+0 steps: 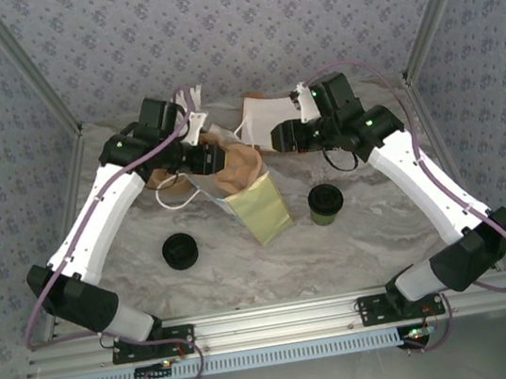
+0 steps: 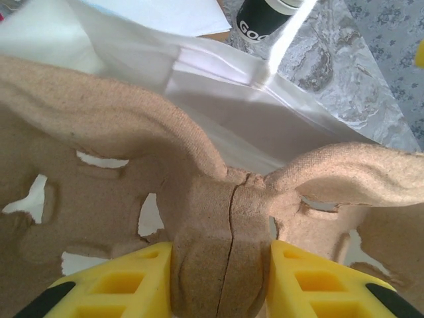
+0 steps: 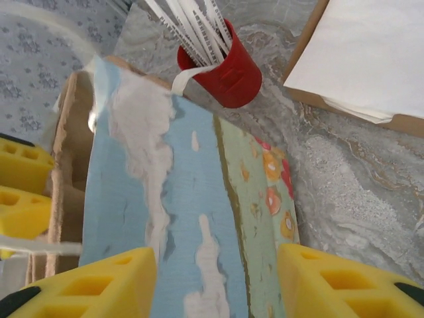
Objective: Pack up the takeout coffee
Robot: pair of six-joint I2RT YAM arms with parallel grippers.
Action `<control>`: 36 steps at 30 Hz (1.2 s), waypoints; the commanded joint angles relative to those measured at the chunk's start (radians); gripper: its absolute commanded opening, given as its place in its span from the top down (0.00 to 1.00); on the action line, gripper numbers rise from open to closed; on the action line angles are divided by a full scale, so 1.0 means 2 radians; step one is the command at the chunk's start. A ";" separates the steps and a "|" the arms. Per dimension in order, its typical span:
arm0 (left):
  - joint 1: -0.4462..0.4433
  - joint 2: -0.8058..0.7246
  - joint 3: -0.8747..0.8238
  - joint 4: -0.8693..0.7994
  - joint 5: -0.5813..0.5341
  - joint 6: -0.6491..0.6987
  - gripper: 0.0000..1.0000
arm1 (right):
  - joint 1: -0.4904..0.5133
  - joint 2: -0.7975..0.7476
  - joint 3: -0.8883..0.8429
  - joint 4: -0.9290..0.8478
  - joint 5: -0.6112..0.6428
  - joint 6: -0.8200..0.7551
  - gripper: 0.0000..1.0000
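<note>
1. Left end effector [image 1: 201, 157] [image 2: 222, 281]: clenched on the centre ridge of a brown pulp cup carrier [image 1: 238, 165] [image 2: 119, 132]. The yellow fingers [image 2: 112, 285] press it from both sides.
2. Right end effector [image 1: 276, 136] [image 3: 218, 288]: released, fingers spread wide. The printed paper bag [image 1: 264, 209] [image 3: 192, 199] has its blue-and-white panel betw. them; can't tell if either finger touches it.
3. Takeout coffee [image 1: 326, 203]: upright on the marble bench [image 1: 248, 281], lid on. It sits on the arm-base side of the right end effector, apart from it, and just beside the bag (not in it).
4. Bag runs from betw. the two end effectors twd. the arm bases, yellow-green side up in top view. The carrier sits at its far end, right by the left end effector.
5. In the left wrist view, white creased paper [image 2: 265, 119] lies just past the carrier. Beyond that is a dark cup w/ white lettering [image 2: 262, 20]; can't tell which cup.
6. Black lid [image 1: 180, 251]: on the bench, arm-base side of the left end effector, well apart from it.
7. Ahead of the right end effector are a red cup of white stirrers [image 3: 228, 76] and, to its right, white paper on a brown board [image 3: 371, 53].
</note>
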 commanded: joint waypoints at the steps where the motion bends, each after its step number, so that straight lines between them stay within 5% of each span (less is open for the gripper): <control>1: -0.010 0.015 0.023 -0.016 -0.005 0.011 0.65 | -0.003 -0.006 0.028 -0.012 -0.031 0.009 0.44; 16: -0.075 0.040 0.055 -0.066 -0.043 0.070 0.65 | 0.014 0.012 0.021 -0.011 -0.054 -0.005 0.38; 21: -0.087 0.039 0.057 -0.075 -0.049 0.091 0.64 | 0.014 0.012 0.006 -0.013 -0.045 -0.003 0.50; 27: -0.090 0.041 0.063 -0.082 -0.060 0.115 0.65 | 0.013 0.005 0.005 -0.008 -0.047 -0.006 0.77; 36: -0.093 0.052 0.077 -0.104 -0.083 0.169 0.64 | 0.001 -0.009 -0.009 0.008 -0.072 -0.007 0.79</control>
